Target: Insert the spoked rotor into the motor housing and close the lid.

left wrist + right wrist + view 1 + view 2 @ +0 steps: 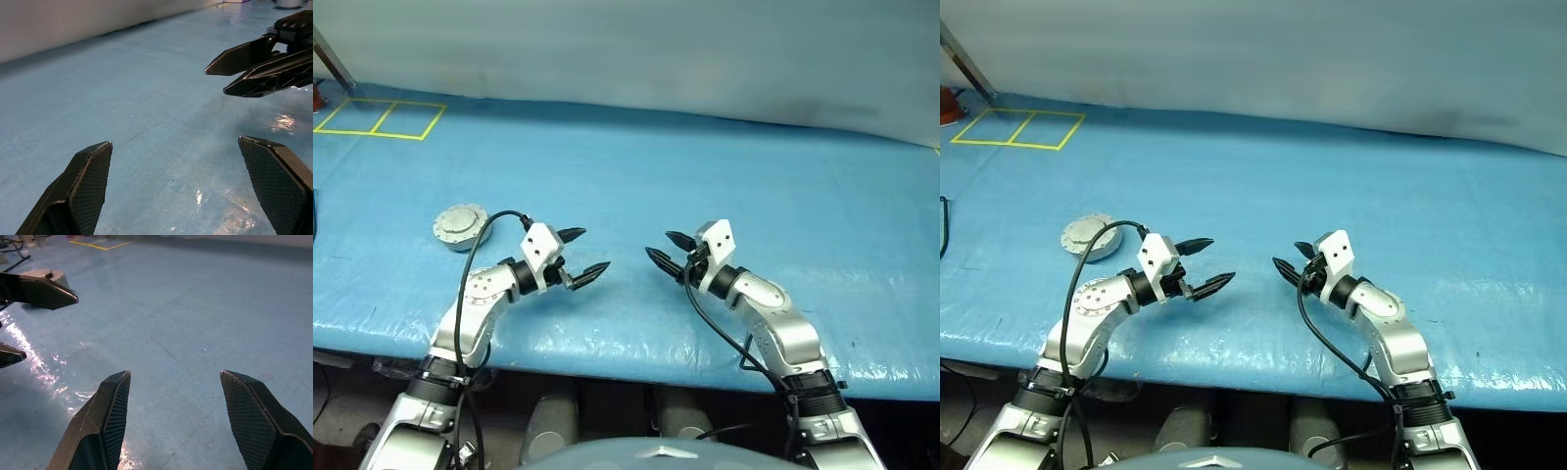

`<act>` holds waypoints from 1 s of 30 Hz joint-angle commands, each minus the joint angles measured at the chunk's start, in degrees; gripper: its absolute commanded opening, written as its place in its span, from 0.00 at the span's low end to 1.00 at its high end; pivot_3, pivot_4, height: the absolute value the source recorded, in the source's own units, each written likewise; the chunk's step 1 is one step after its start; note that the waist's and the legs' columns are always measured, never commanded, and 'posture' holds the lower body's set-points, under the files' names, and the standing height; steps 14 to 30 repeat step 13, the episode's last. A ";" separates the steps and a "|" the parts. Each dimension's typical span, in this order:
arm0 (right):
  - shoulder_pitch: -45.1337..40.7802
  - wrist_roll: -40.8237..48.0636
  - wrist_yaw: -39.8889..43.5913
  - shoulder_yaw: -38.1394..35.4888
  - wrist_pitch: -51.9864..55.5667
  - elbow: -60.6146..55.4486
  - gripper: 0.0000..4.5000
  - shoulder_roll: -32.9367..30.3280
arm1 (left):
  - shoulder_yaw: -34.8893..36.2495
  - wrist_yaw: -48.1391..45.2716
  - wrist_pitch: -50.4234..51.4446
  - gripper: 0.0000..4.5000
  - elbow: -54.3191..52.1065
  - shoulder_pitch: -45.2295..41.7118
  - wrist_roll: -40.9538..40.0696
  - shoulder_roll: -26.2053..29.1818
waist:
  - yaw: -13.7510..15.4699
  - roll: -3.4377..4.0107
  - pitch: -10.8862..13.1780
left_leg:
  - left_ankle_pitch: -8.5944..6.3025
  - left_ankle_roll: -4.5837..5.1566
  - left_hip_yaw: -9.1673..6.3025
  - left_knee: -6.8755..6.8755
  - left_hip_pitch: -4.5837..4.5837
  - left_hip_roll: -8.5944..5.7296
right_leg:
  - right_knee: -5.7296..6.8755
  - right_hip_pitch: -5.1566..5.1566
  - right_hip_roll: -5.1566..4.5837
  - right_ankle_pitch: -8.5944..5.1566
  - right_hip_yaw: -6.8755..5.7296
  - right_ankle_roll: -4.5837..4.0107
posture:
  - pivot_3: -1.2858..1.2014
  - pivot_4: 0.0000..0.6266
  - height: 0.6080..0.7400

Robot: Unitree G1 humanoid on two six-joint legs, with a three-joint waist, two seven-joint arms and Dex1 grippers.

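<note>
Housing: the motor housing (460, 226) is seen with the lid (461, 222) shut flat on top, resting on the blue table (724, 186) toward its left edge.
Left gripper (583, 253): fingers spread wide, nothing held, raised near the front edge, just right of the housing.
Right gripper (664, 249): fingers parted, nothing held, faced tip to tip with the left, a gap kept between.
</note>
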 commanded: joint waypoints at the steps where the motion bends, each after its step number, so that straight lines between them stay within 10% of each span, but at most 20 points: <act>1: -0.46 -0.24 -0.32 -1.56 -1.30 -1.82 0.69 0.00 | 1.71 -0.26 -0.07 0.99 -2.63 0.51 -0.58 -0.10 | -0.01 0.00 0.00 | 0.00 0.00 0.01 0.01 0.00 0.00 | 0.00 0.00 0.00 0.00 0.00 0.00 | 0.52 0.24 1.00; 30: -1.06 -1.35 -1.73 -2.15 -1.83 -2.15 0.69 1.21 | 1.87 -1.11 0.58 0.99 -2.82 0.70 0.51 0.22 | 0.03 0.00 0.00 | 0.00 0.00 0.01 0.03 0.01 0.00 | 0.04 0.00 0.01 0.01 0.01 0.02 | 0.52 0.24 1.00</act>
